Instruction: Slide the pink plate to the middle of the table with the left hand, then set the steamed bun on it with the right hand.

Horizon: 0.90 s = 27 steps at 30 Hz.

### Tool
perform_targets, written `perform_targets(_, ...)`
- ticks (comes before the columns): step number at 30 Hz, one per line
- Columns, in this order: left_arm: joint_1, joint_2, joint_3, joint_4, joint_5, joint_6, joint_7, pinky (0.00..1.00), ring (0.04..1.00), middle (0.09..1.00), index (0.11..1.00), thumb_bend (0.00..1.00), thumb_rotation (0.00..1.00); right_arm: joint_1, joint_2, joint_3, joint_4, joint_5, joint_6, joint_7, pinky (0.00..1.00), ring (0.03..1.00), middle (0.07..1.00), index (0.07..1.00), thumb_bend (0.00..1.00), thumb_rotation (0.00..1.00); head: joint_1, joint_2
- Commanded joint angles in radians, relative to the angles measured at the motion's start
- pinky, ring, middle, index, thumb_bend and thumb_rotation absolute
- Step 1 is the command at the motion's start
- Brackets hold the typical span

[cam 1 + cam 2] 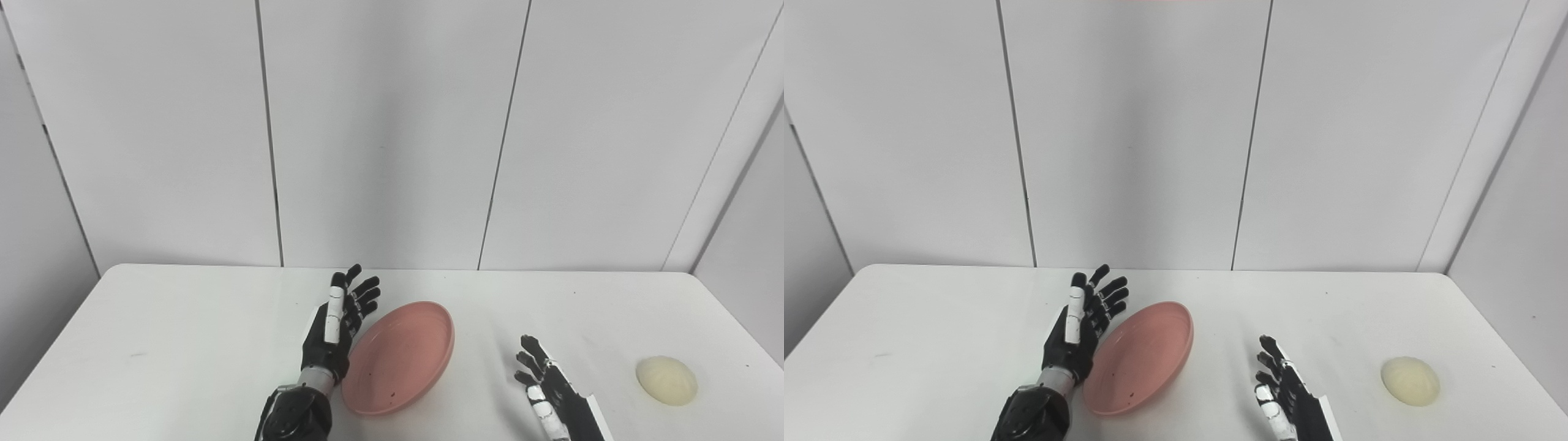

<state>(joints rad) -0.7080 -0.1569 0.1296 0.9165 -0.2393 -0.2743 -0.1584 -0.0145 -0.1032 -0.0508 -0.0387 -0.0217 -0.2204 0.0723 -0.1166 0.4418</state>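
Left eye view: pink plate [401, 358] at lower centre of desk [184, 343], left hand [335, 331] spread flat against its left rim. Right hand [548, 386] spread, empty. Steamed bun [666, 380] lower right; likely soft, so cup from the sides.

We are looking at a bare test booth or lab: plain white wall panels [386, 128] with dark vertical seams are filling the upper two thirds of the frame, and a white table [184, 343] is spanning the lower third.
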Motion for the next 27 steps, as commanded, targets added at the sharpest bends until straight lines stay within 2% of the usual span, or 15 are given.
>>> perform_targets(1, 0.025, -0.013, 0.001, -0.051, -0.018, 0.082, 0.008, 0.84, 0.852, 0.831, 0.913, 0.85, 0.98, 0.051, 0.034, 0.020, 0.050, -0.001, -0.027, -0.013, 0.85, 0.899, 0.928, 0.896, 0.61, 0.86, -0.001, -0.004)
perform_targets(5, 0.048, -0.026, 0.017, -0.161, -0.074, 0.182, -0.005, 0.85, 0.863, 0.848, 0.935, 0.84, 0.98, 0.052, 0.039, 0.023, 0.040, 0.008, 0.003, -0.014, 0.84, 0.901, 0.932, 0.894, 0.62, 0.87, -0.008, -0.005)
perform_targets(11, 0.049, -0.026, 0.008, -0.226, -0.076, 0.237, 0.009, 0.84, 0.851, 0.841, 0.922, 0.84, 0.99, 0.048, 0.050, 0.020, 0.039, 0.020, 0.022, -0.017, 0.85, 0.908, 0.940, 0.909, 0.66, 0.90, -0.016, -0.003)
perform_targets(27, 0.019, -0.017, -0.013, -0.250, -0.052, 0.229, 0.017, 0.83, 0.833, 0.819, 0.899, 0.83, 0.97, 0.045, 0.053, 0.026, 0.039, 0.017, 0.020, -0.015, 0.86, 0.907, 0.939, 0.910, 0.66, 0.90, -0.024, -0.003)
